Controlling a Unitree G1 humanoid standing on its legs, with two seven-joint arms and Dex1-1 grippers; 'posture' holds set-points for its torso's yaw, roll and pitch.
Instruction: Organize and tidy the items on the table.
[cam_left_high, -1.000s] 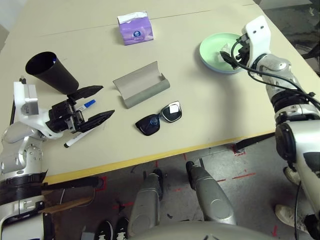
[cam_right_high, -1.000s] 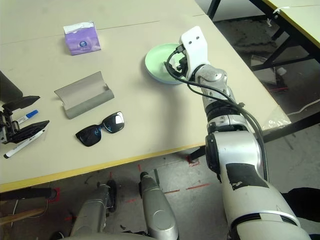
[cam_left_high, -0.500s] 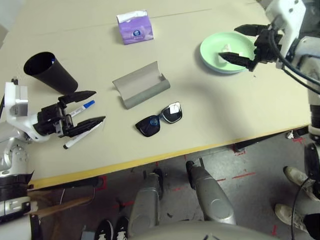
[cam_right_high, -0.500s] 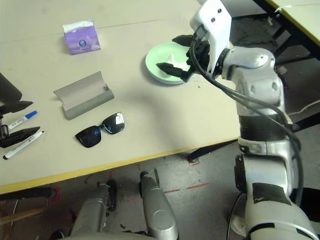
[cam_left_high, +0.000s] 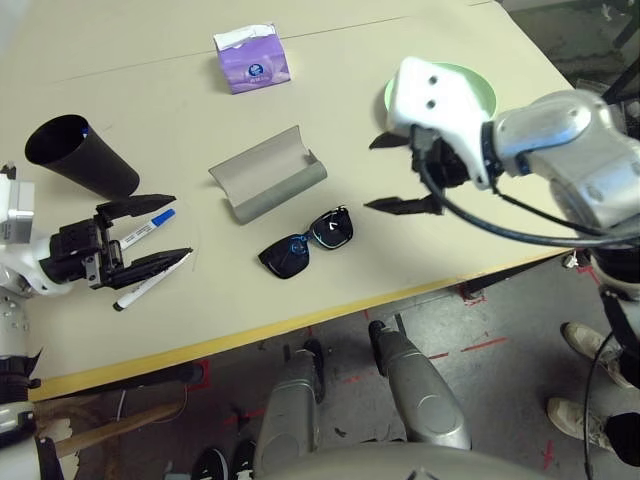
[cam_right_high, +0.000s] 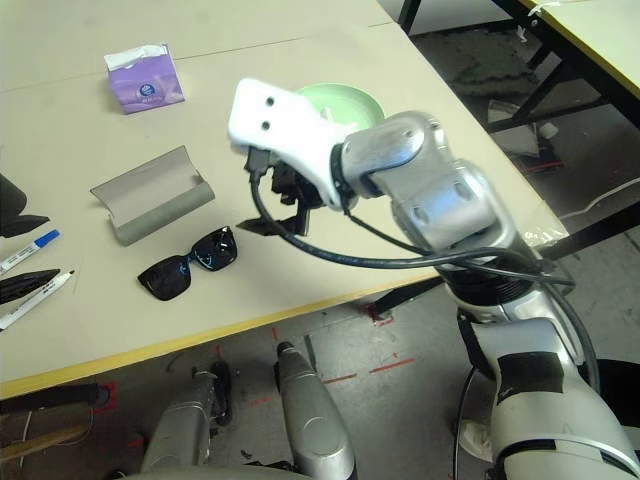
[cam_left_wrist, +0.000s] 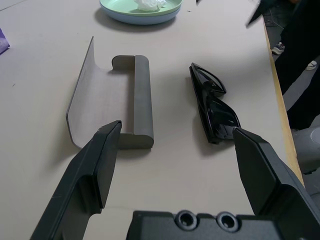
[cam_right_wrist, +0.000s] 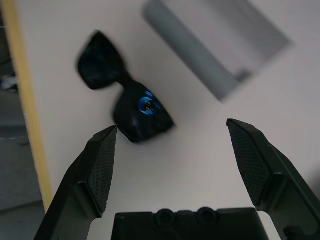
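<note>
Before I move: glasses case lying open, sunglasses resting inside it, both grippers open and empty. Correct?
Not quite: the sunglasses lie on the table beside the glasses case, as the left eye view shows. The rest holds.

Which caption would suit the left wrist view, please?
Open left gripper facing an open glasses case and black sunglasses.

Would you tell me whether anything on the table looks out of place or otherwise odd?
The grey glasses case lies open, with the sunglasses outside it. Nothing looks spilled or damaged.
</note>
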